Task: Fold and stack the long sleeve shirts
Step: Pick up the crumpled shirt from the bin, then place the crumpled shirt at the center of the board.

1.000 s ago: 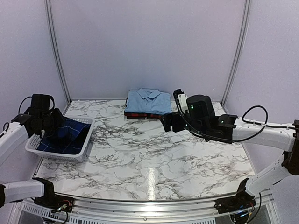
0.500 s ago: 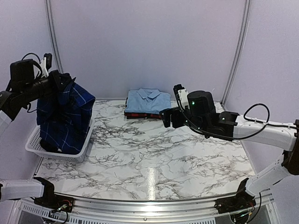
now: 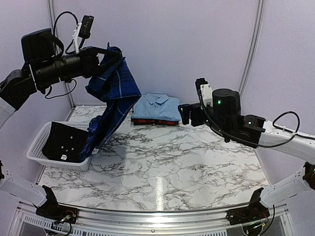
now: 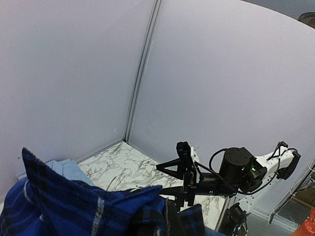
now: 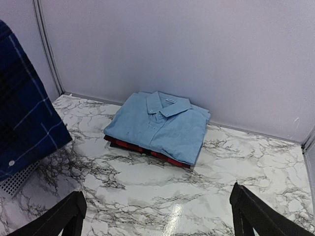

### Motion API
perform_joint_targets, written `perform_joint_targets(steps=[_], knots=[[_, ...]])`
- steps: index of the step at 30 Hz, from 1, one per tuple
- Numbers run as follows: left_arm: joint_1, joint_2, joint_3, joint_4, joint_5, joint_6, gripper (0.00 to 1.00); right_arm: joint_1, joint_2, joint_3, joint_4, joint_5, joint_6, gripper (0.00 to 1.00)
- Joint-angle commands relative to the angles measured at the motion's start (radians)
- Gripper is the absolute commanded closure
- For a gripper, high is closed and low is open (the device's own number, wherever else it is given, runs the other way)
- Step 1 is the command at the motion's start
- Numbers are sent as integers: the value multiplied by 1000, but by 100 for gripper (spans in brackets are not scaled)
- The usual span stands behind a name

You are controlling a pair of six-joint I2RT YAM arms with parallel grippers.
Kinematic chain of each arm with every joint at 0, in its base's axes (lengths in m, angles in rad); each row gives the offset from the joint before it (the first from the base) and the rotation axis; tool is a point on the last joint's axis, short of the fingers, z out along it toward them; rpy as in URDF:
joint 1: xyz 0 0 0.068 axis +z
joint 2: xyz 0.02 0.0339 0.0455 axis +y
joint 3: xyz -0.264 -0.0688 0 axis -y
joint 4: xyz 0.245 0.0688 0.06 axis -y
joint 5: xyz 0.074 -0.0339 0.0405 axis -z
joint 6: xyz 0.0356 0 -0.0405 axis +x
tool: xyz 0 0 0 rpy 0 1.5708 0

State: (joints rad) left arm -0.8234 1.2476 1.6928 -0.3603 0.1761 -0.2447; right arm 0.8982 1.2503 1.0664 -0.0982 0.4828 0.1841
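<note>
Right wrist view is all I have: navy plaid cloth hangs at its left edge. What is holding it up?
Observer: The left gripper is shut on the navy plaid shirt and holds it up high.
Operator: Does it hang free?
Observer: No. Its lower end reaches down into the right side of the white basket.
Operator: Anything else in there?
Observer: A dark cloth lies inside. I cannot tell whether it is part of the same shirt.

Marble table (image 3: 162,167), white basket (image 3: 59,163) at left, red-and-black plaid shirt (image 3: 147,121) at back
</note>
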Motion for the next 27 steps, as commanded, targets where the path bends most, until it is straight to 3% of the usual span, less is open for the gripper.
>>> perform_joint_targets(steps=[1,12,16,19,22,27], knots=[[-93,73,110,116,-16,69,100,-7,-55,62,-16,84,-39,2],[-291,361,500,113,-187,165,100,-8,-200,76,-33,167,-30,1],[-311,438,571,91,-425,153,100,-9,-239,78,-33,191,-45,2],[-262,515,640,-42,-640,78,100,-10,-240,84,-50,218,-52,2],[-110,548,586,-178,-519,-144,100,-15,-217,95,-98,238,-35,2],[104,575,217,-187,-262,-315,100,-60,-153,85,-193,164,37,2]])
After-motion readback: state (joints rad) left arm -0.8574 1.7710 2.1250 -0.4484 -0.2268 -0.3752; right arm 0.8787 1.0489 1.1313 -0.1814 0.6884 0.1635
